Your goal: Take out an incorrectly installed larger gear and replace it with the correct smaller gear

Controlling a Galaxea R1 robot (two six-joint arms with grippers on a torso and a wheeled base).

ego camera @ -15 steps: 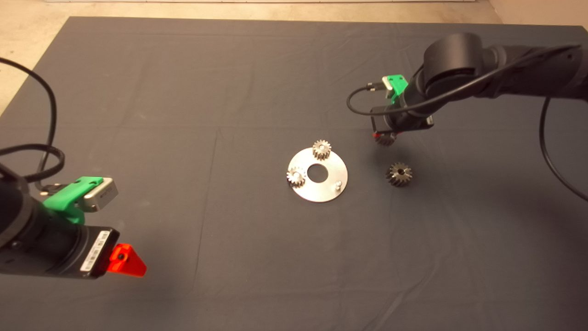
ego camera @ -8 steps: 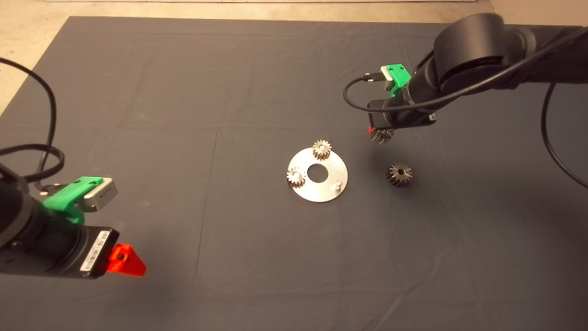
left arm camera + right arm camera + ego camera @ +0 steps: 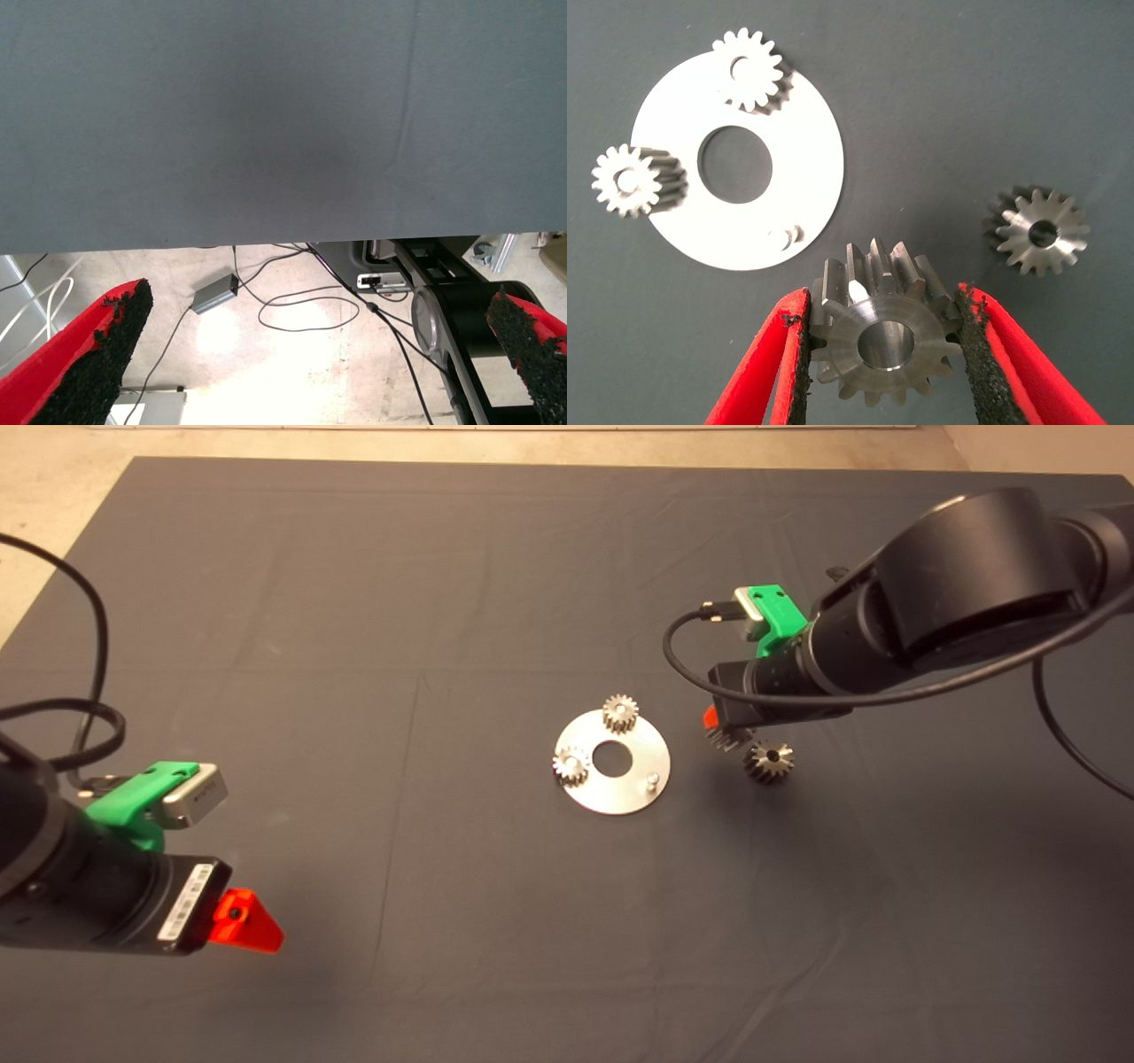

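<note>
On the creased dark mat (image 3: 354,602), edged by pale concrete floor (image 3: 53,478), the smaller gear (image 3: 881,336) is clamped by the right gripper (image 3: 881,354) between plate (image 3: 806,177) and larger gear (image 3: 1036,232); left gripper (image 3: 310,354) gapes empty.

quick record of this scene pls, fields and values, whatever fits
right gripper: above the mat, beside the round plate, shut on the smaller gear
left gripper: open, parked at the mat's near left edge
larger gear: lying on the mat, off the plate, next to the right gripper
round plate: flat on the mat, centre hole open
pale gears: two, seated on the plate's rim
free peg: bare, no gear on it
likely next step: probably set the held gear on the free peg
</note>
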